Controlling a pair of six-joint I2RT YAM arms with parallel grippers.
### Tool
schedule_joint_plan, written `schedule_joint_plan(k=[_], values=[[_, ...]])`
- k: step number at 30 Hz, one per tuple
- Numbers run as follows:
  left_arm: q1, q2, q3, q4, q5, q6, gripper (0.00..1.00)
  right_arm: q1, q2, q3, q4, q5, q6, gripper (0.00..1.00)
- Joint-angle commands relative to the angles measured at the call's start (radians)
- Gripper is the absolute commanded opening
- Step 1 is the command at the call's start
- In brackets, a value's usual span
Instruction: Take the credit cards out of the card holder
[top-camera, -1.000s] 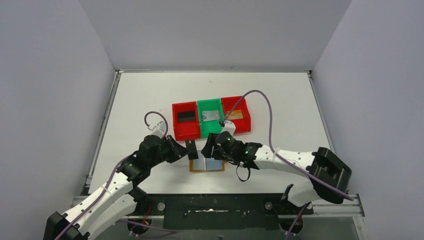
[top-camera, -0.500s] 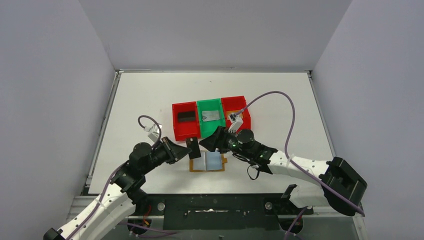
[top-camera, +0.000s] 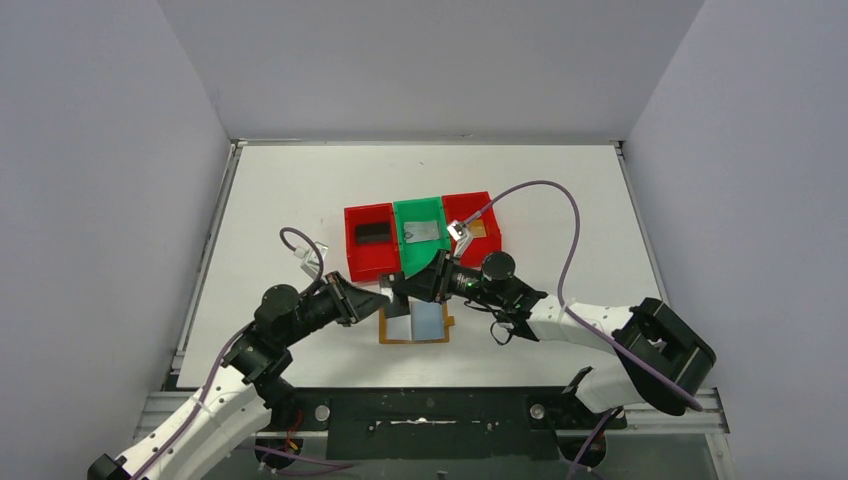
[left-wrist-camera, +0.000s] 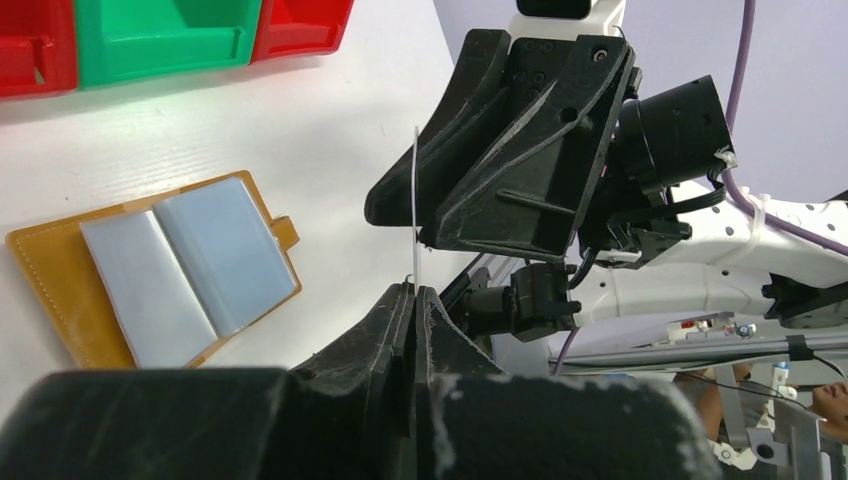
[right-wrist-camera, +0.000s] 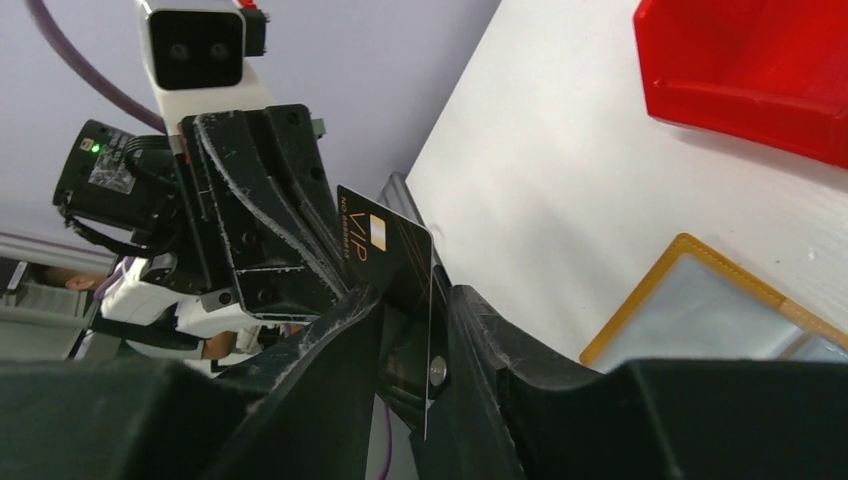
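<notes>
Tan holder (top-camera: 414, 323), pale blue-grey sleeves (left-wrist-camera: 215, 250). Black card (right-wrist-camera: 388, 245), gold VIP print. Red bin (top-camera: 370, 265), green bin (top-camera: 412, 258), red bin (top-camera: 493, 240). White table (top-camera: 300, 190). Purple cables (top-camera: 540, 184).

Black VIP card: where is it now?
Top view, centre: the black VIP-printed plastic card is off the table, pinched in the left claw, its other end inside the right claw, above the open tan leather card holder.
</notes>
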Motion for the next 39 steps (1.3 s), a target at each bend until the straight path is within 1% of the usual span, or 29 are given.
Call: schedule_joint_plan(k=[1,4,7,9,12,14,15,17,19,22,26,27,28,29,32,35,37,39], values=[[0.005,-0.006,0.002,0.093,0.032,0.004,0.0,-0.009,-0.001,-0.009,0.165,-0.083,0.032,0.28],[0.005,-0.003,-0.003,0.094,0.027,0.009,0.0,-0.018,0.013,-0.022,0.23,-0.12,0.06,0.21],[0.006,0.002,-0.001,0.083,0.02,0.013,0.0,-0.031,0.012,-0.039,0.254,-0.122,0.073,0.15],[0.006,0.001,-0.004,0.082,0.014,0.01,0.0,-0.036,0.011,-0.041,0.256,-0.13,0.076,0.12],[0.006,-0.001,-0.006,0.084,0.0,0.008,0.0,-0.036,0.01,-0.028,0.237,-0.148,0.064,0.04],[0.006,0.001,-0.002,0.075,-0.013,0.009,0.0,-0.037,0.003,-0.031,0.227,-0.146,0.058,0.03],[0.007,0.002,0.002,0.065,-0.019,0.011,0.04,-0.039,-0.005,-0.035,0.223,-0.141,0.054,0.01],[0.006,0.003,0.015,0.034,-0.031,0.022,0.17,-0.043,-0.019,-0.043,0.205,-0.126,0.048,0.0],[0.007,0.005,0.03,-0.005,-0.05,0.034,0.36,-0.046,-0.034,-0.047,0.181,-0.11,0.036,0.0],[0.006,0.009,0.066,-0.075,-0.084,0.071,0.52,-0.047,-0.061,-0.046,0.115,-0.068,0.007,0.0],[0.006,0.02,0.13,-0.208,-0.162,0.127,0.61,-0.047,-0.099,-0.032,-0.017,0.01,-0.05,0.0],[0.006,0.021,0.149,-0.248,-0.183,0.144,0.64,-0.045,-0.11,-0.023,-0.066,0.037,-0.071,0.0],[0.008,0.026,0.166,-0.286,-0.204,0.164,0.71,-0.043,-0.12,-0.013,-0.113,0.067,-0.091,0.0],[0.008,0.035,0.19,-0.329,-0.242,0.183,0.74,-0.039,-0.129,-0.003,-0.159,0.094,-0.114,0.0],[0.008,0.08,0.274,-0.496,-0.377,0.216,0.79,-0.023,-0.158,0.033,-0.271,0.176,-0.184,0.0],[0.014,0.105,0.337,-0.557,-0.469,0.256,0.89,0.002,-0.18,0.082,-0.394,0.277,-0.26,0.0],[0.033,0.133,0.385,-0.588,-0.502,0.288,0.91,0.016,-0.185,0.108,-0.447,0.328,-0.299,0.0],[0.07,0.18,0.435,-0.648,-0.545,0.322,0.91,0.028,-0.187,0.125,-0.464,0.355,-0.331,0.0]])
